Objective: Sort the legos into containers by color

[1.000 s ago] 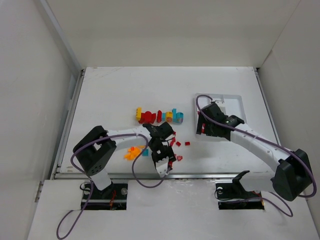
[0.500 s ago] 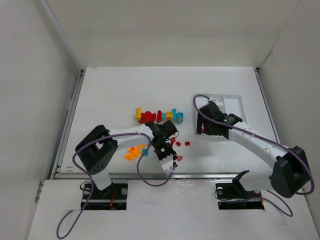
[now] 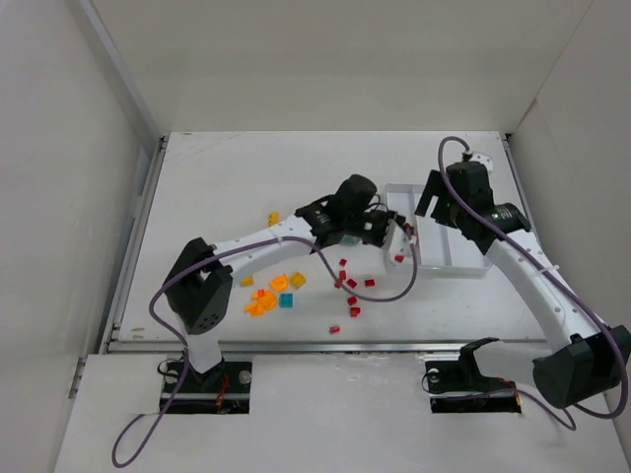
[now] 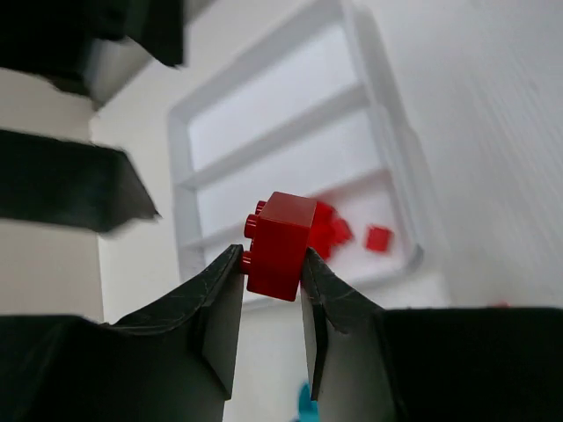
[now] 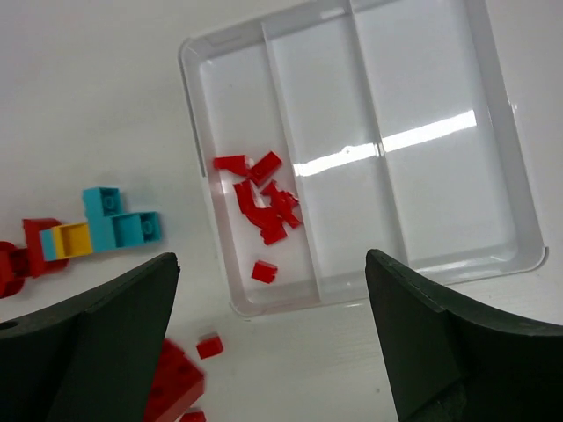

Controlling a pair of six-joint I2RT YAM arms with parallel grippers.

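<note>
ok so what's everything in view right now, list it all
tray: one, white, three compartments, right part of the table
red bricks in tray: roughly ten, red, all in one end compartment; the other two compartments are empty
held brick: one, red, in the left gripper near the tray
loose red bricks: about six, red, on the table left of the tray
orange bricks: several, orange and yellow, near-left part of the table
loose cyan brick: one, cyan, beside the orange ones
joined row: one, cyan, yellow and red, left of the tray
table: one, white
left gripper: shut on the held brick
right gripper: open, above the tray
</note>
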